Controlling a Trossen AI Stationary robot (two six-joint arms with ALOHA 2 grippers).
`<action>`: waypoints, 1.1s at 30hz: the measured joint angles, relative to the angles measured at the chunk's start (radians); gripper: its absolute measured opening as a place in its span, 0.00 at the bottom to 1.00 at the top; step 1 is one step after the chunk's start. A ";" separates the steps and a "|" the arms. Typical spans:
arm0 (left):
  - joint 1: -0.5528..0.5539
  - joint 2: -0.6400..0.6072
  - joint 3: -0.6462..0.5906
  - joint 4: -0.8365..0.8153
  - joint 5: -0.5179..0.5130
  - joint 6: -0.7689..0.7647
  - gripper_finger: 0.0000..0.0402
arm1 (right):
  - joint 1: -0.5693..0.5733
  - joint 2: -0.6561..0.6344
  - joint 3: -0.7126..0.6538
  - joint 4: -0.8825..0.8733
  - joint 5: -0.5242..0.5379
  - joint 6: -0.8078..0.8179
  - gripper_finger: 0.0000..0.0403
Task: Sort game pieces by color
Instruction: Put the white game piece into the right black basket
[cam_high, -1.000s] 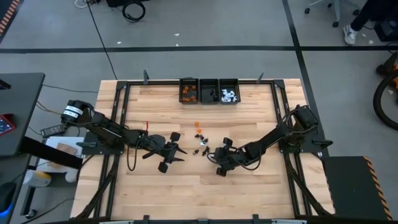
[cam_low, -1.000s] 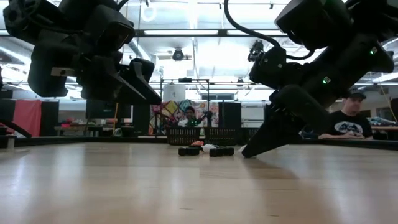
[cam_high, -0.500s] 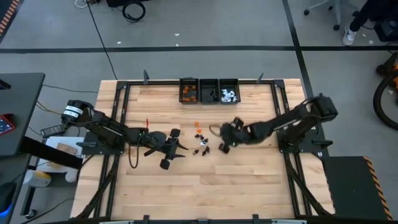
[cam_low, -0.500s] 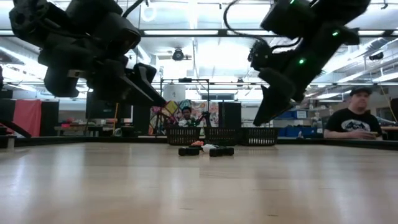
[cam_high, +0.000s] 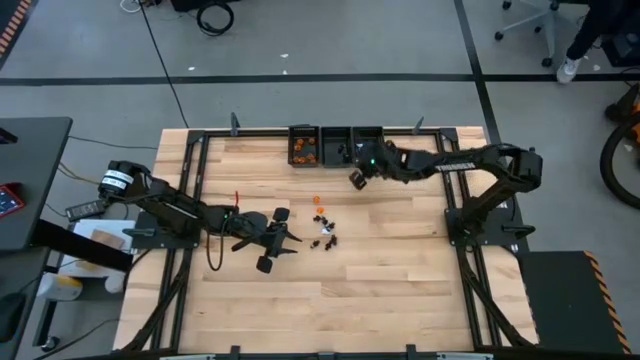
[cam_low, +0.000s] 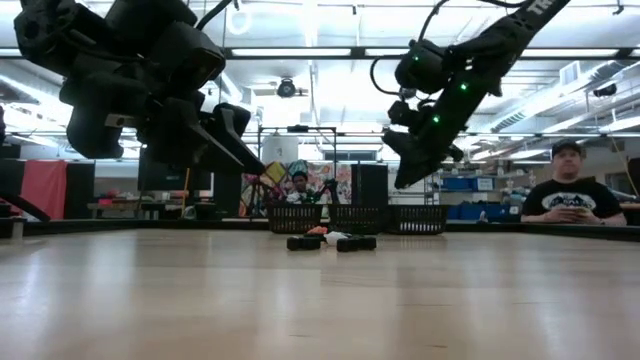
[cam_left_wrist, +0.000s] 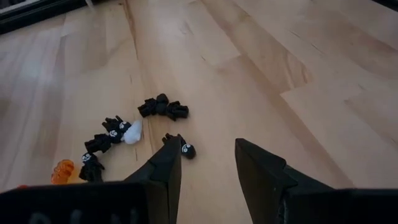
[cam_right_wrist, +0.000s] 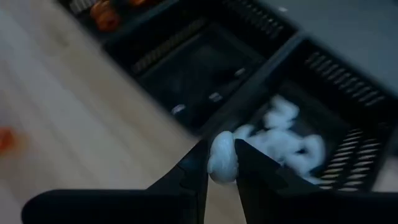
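- Pale wood planks make up the worktop (cam_high: 300, 300), framed by black rails, with both dark arms reaching over it.
- The right arm stretches toward the far edge; the right gripper (cam_high: 357, 177) hangs above the wood just in front of the three bins (cam_high: 337, 145).
- In the right wrist view its jaws pinch a white piece (cam_right_wrist: 222, 158), which sits between the two fingertips (cam_right_wrist: 198, 163), with the bin of white pieces (cam_right_wrist: 292, 140) just beyond it.
- The left arm lies low over the near-left part of the worktop; the left gripper (cam_left_wrist: 208, 155) hovers with its jaws spread and nothing between them.
- The loose game pieces (cam_high: 322, 226) lie scattered mid-worktop, just right of the left gripper: mostly black, one white, a few orange.
- In the left wrist view, one black piece (cam_left_wrist: 186, 149) lies just beside a fingertip (cam_left_wrist: 169, 149), the others farther out.
- The bin of orange pieces (cam_high: 304, 148) stands leftmost in the row.
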 joint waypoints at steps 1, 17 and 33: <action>0.000 0.000 0.000 0.000 0.000 0.005 0.32 | -0.015 0.002 0.014 -0.003 0.000 -0.009 0.19; -0.010 -0.009 0.000 -0.031 -0.002 -0.020 0.32 | -0.274 0.071 0.123 -0.071 -0.215 -0.107 0.25; 0.009 -0.010 0.000 -0.098 -0.006 -0.007 0.32 | 0.028 -0.023 -0.005 0.109 -0.226 -0.197 0.34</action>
